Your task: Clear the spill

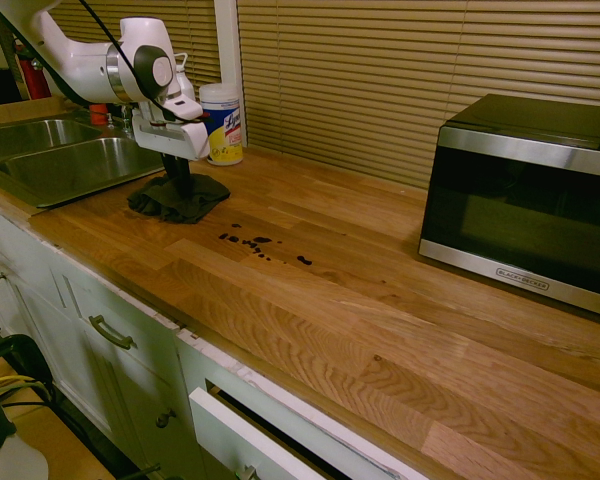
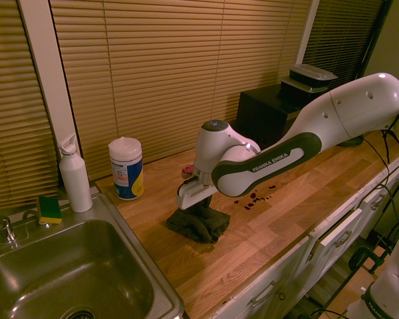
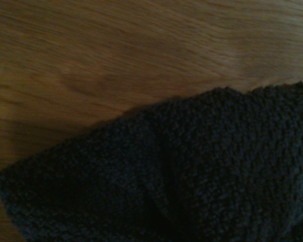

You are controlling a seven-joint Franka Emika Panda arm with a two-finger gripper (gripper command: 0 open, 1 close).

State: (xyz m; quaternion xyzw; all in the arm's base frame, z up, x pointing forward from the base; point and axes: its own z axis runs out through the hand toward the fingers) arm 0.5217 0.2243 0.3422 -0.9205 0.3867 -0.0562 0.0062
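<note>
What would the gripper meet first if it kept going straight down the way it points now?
The black cloth rag. The gripper points straight down into it and seems already in contact, with the wooden countertop directly beneath. The spill lies off to the side, apart from the rag, not in that line.

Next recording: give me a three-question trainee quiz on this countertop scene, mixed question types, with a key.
1. True or false: the pincer is down on the black rag.
2. The spill lies between the rag and which appliance: A) microwave B) toaster C) kettle?
3. Fill in: the wipes canister stands between the rag and the ____.

Key: 1 true; 2 A; 3 white bottle by the sink.
</note>
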